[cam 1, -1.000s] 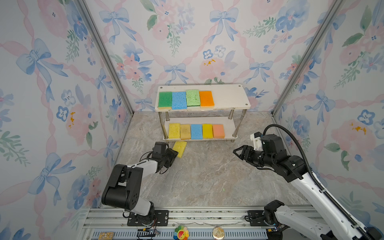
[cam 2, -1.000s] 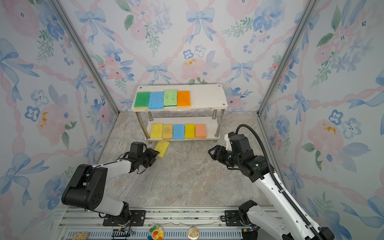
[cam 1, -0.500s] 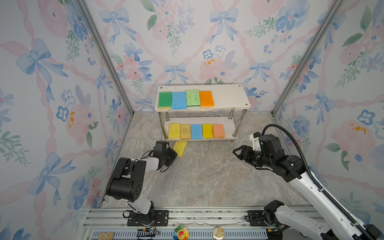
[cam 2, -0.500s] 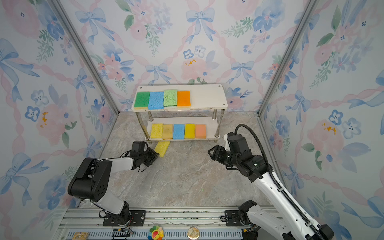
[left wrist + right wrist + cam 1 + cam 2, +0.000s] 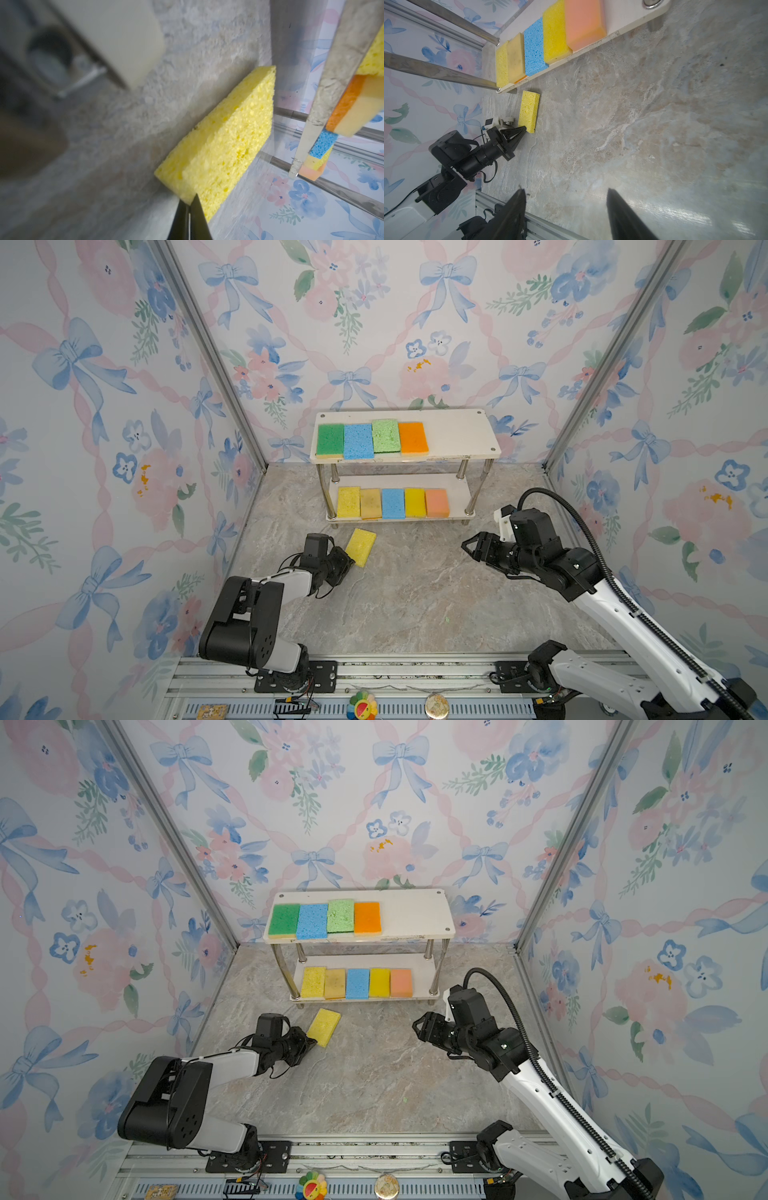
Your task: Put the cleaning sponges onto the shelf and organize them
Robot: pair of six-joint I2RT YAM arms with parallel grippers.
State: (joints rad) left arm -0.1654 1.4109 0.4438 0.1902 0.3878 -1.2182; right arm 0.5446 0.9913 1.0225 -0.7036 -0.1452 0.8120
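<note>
Yellow sponge (image 5: 228, 137) corner touches closed left tool (image 5: 189, 204) in its wrist view; right tool (image 5: 565, 190) stands spread.

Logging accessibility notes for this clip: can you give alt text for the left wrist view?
The left gripper, shut, sits at the near corner of a yellow sponge lying flat on the marbled table. Beyond it, the shelf edge shows, with other sponges on it.

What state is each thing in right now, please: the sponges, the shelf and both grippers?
Shelf: upright, nine sponges on it.
Top-tier sponges: four, flat, side by side in a row.
Lower-tier sponges: five, flat, side by side in a row.
Loose yellow sponge: flat, askew, in front of the shelf.
Left gripper: shut, tips at the loose sponge's corner.
Right gripper: open, empty.
</note>
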